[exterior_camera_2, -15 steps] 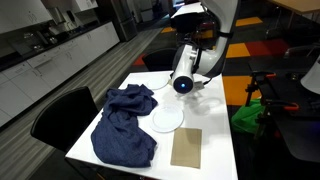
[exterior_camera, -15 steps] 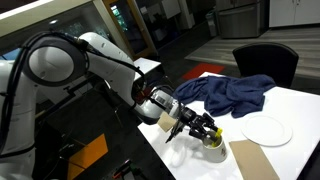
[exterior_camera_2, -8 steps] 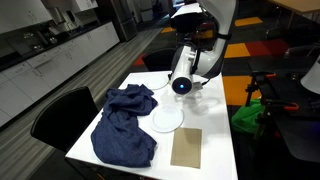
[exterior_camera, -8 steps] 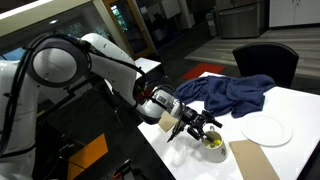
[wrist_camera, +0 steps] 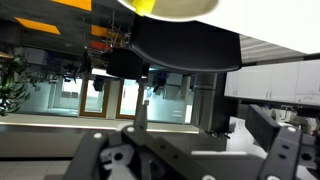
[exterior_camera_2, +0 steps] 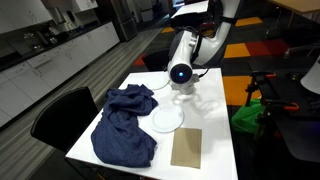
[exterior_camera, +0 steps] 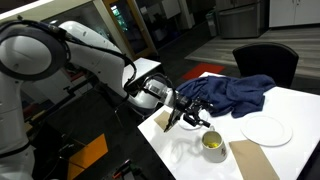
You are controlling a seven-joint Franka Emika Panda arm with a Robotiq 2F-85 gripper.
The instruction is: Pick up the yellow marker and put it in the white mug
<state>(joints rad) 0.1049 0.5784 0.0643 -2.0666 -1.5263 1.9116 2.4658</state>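
The hand (exterior_camera: 196, 118) hangs in the air well above the worktop (exterior_camera: 300, 100), beside the mug (exterior_camera: 214, 152) and higher than its rim, apart from it. In the wrist view its two fingers (wrist_camera: 103, 158) stand wide from each other with nothing between them, so I judge the hand open and empty. This fits with what the mug shows. Inside its mouth there is a yellow patch, which I take for the marker (exterior_camera: 213, 142), already resting in the cup. How it leans there is too small to tell. A yellow shape also sits at the top edge of the wrist view, but I cannot say what it is. The mug stands upright near the corner of the worktop, probably because there the arm reaches it without crossing other things. Close behind the hand lies a crumpled blue cloth (exterior_camera: 230, 95). It is soft and loose, and a low sideways move of the hand could catch it. Farther off are a white plate (exterior_camera: 266, 129) and, beside the mug, a flat brown card (exterior_camera: 255, 160), both apart from the mug. From how things lie, the task seems done or almost done. What remains, in my judgement, is only to lift the hand clear without touching the mug.
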